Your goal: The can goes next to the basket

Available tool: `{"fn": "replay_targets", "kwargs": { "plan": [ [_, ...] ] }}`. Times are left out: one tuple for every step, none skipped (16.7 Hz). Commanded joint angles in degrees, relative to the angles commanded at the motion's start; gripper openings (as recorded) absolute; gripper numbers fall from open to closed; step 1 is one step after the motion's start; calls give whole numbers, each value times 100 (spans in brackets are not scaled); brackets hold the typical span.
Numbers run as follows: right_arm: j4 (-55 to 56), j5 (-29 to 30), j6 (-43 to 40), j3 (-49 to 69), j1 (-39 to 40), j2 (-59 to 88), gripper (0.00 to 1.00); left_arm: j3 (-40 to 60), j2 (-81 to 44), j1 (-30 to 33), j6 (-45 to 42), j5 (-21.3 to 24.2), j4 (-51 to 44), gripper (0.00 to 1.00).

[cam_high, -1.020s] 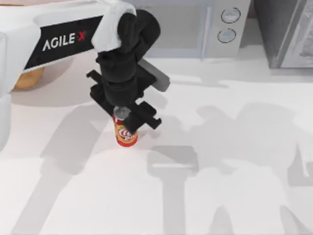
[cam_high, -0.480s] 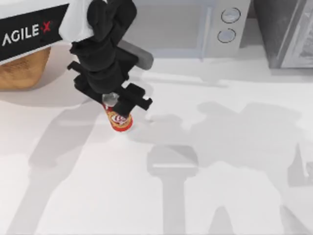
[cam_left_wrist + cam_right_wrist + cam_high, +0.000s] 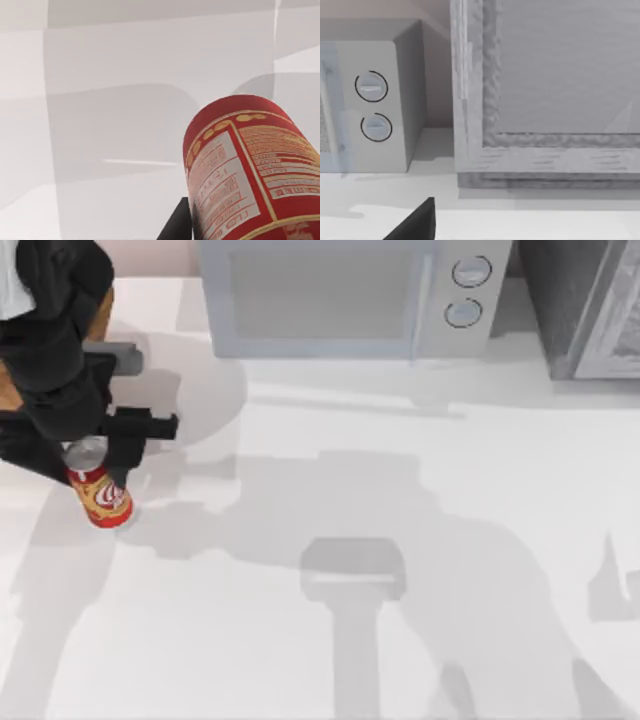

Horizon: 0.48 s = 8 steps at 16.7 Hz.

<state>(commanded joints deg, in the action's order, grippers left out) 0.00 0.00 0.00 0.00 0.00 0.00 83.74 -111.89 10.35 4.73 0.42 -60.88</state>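
The left gripper [image 3: 88, 455] hangs at the far left of the table, closed on the can [image 3: 103, 498] from above, most of the silver top showing just in front of its black body. The can stands roughly upright below it, red label with a white cursive logo facing the camera; from overhead it is hard to say whether its base rests on the white table [image 3: 400, 660] or hangs just above it. In the left wrist view the can [image 3: 250, 170] fills the near corner, its nutrition-label side showing, with a dark finger [image 3: 176, 225] pressed against its side and pale tabletop beyond.

Just behind the gripper, at the left edge of the top view, slivers of tan-brown wicker show on either side of the black arm: the basket [image 3: 102, 312], mostly hidden by the arm. The can sits near it, a little toward the front of the table.

Farther back, against the wall, a grey microwave [image 3: 340, 295] stands with two round dials on its right panel, and a grey cabinet-like block [image 3: 590, 305] fills the far right corner. Broad arm shadows lie across the middle of the table.

The right wrist view looks at that same microwave [image 3: 375, 100] and a framed grey panel [image 3: 555, 85] beside it; a black corner of the right gripper [image 3: 417, 225] pokes in, and I cannot tell how its fingers stand.
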Motion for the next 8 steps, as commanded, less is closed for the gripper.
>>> {"fn": "replay_targets", "kwargs": {
  "plan": [
    [0, 0, 0, 0, 0, 0, 100, -33, -7, -134, 116, -46, -19, 0],
    [0, 0, 0, 0, 0, 0, 100, -42, -20, -204, 180, -74, -20, 0],
    [0, 0, 0, 0, 0, 0, 100, -44, -25, -219, 194, -80, -18, 0],
    [0, 0, 0, 0, 0, 0, 100, -44, -25, -219, 194, -80, -18, 0],
    [0, 0, 0, 0, 0, 0, 100, -44, -25, -219, 194, -80, -18, 0],
    [0, 0, 0, 0, 0, 0, 100, -29, -39, -196, 173, -78, -12, 0],
    [0, 0, 0, 0, 0, 0, 100, -43, -40, -182, 161, -76, -11, 0],
    [0, 0, 0, 0, 0, 0, 100, -114, -53, -111, 98, -68, -3, 0]
  ]
}}
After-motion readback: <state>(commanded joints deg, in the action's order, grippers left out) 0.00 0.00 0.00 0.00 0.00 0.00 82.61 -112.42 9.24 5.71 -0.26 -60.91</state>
